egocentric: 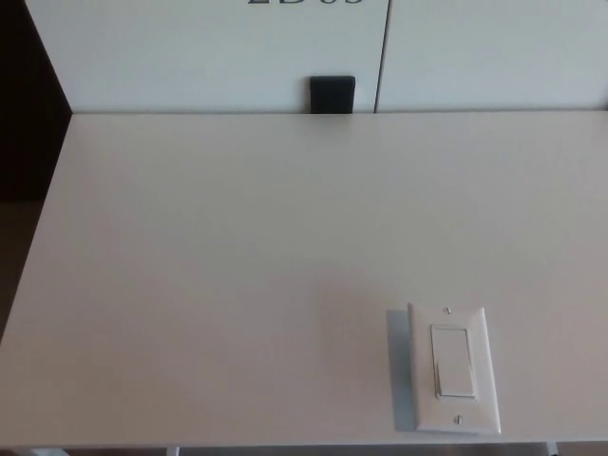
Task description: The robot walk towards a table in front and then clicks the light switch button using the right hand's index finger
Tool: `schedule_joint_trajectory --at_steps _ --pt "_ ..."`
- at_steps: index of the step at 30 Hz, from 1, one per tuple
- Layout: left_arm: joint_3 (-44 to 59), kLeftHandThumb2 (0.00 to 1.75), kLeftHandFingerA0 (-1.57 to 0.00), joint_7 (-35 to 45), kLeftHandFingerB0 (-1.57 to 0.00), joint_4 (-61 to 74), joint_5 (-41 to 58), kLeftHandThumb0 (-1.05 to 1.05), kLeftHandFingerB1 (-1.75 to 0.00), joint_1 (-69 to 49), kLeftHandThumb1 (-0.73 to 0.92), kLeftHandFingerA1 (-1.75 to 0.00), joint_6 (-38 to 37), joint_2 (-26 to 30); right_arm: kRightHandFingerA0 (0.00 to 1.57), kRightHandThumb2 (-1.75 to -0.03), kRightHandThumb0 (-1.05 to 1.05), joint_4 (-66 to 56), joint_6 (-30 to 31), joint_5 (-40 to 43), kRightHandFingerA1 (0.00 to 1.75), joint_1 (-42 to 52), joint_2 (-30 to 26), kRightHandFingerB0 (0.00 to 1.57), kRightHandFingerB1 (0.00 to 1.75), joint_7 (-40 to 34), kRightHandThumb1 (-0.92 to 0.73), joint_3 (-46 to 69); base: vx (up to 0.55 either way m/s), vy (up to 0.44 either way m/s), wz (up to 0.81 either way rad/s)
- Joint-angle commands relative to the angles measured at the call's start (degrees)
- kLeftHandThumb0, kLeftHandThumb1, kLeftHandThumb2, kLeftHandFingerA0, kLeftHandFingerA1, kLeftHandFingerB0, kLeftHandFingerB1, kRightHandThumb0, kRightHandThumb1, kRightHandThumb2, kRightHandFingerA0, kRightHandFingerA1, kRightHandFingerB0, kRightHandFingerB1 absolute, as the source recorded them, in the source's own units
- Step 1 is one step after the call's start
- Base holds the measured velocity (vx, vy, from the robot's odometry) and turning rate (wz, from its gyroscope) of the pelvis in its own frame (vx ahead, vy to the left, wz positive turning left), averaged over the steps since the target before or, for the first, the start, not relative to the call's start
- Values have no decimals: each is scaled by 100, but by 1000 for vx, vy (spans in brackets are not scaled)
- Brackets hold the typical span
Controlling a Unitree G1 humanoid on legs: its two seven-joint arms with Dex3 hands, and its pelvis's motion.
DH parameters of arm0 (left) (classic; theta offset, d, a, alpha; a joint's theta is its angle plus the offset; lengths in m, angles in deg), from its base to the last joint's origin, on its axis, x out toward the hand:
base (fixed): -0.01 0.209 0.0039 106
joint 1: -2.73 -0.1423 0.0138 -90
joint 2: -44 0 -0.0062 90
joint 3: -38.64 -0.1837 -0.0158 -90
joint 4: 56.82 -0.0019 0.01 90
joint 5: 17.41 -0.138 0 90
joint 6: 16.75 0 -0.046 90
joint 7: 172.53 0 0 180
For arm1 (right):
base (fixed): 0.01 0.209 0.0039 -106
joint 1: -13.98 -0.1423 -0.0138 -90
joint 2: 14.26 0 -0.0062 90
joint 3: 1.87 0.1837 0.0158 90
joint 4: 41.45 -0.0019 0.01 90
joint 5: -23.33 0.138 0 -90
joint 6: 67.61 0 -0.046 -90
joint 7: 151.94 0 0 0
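White table [237,266] fills nearly the whole head view, its near edge along the bottom. Behind its far edge stand pale panels [190,52], with a small black block [332,94] at their foot. Lying flat near the table's front right corner is the white light switch [454,369], rocker at its centre. Neither robot hand shows, so their state and any placing relative to them cannot be told.

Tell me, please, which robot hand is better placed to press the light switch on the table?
Probably the right. No robot hand is in view yet, but the light switch lies near the front edge of the table, right of its middle, so the right arm would have the shorter, straighter path.
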Motion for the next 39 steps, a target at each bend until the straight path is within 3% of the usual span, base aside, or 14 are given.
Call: schedule_joint_trajectory --at_steps 1,7,8,10,11,13,14,16,20,30,31,33,34,39 --pt "58 104 -40 134 -42 95 89 -72 -75 -38 39 -89 287 56 60 -59 -46 -414 -323 194 42 182 -34 50 36 87 -59 297 0 0 0" --pt "-7 103 -43 254 -40 551 94 -73 -73 -253 39 -91 488 18 63 -58 -44 -760 -490 247 42 195 80 52 37 67 -58 514 0 0 0" --pt "-37 78 -33 278 -37 590 66 -73 -76 -310 46 -112 450 32 56 -79 -50 -754 -589 -6 55 162 209 46 50 -68 -48 590 0 0 0" --pt "-68 77 -33 297 -38 694 60 -73 -75 -397 46 -110 486 6 55 -79 -50 -772 -607 -238 55 157 353 46 50 -164 -48 697 0 0 0" --pt "-103 75 -32 342 -37 766 58 -71 -73 -460 46 -107 469 5 55 -58 -43 -681 -663 -461 43 43 510 48 37 -309 -59 713 0 0 0" --pt "-183 102 -45 348 -37 886 -8 -73 -71 -528 39 -90 479 8 48 -58 -45 -454 -820 -1007 39 -224 733 44 36 -520 -59 787 0 0 0" --pt "-218 75 -33 363 -37 934 -15 -71 -75 -555 45 -109 488 3 40 -59 -46 -310 -860 -1363 35 -401 820 41 35 -642 -60 821 0 0 0" --pt "-270 75 -33 378 -37 989 -38 -69 -74 -612 44 -109 514 -4 29 -80 -57 -171 -904 -1798 46 -584 912 34 47 -809 -46 833 0 0 0" --pt "-313 75 -33 433 -39 854 23 -70 -71 -749 44 -107 371 -12 27 -58 -44 256 -1411 -2512 33 -904 1067 34 34 -1292 -59 877 0 0 0" --pt "-361 73 -34 335 -38 816 -78 -70 -69 -923 43 -101 408 64 6 -80 -66 602 -330 -3966 39 -1706 952 15 40 -1544 -51 456 0 0 0" --pt "-350 72 -35 314 -37 810 -85 -66 -67 -923 44 -100 426 69 2 -98 -34 676 -167 -4128 51 -1838 948 0 47 -1550 -43 379 0 0 0" --pt "-322 70 -35 334 -37 745 -50 -67 -67 -887 44 -100 409 78 2 -98 -34 762 -9 -4303 52 -1964 944 0 46 -1579 -43 292 0 0 0" --pt "-315 69 -34 351 -37 727 -43 -67 -66 -869 45 -100 412 91 8 -59 -58 808 53 -4384 27 -2010 949 22 29 -1610 -62 249 0 0 0" --pt "-310 70 -32 371 -37 829 -44 -66 -67 -841 45 -101 484 112 5 -78 -62 1049 223 -4906 25 -2280 930 15 40 -1959 -47 24 0 0 0"
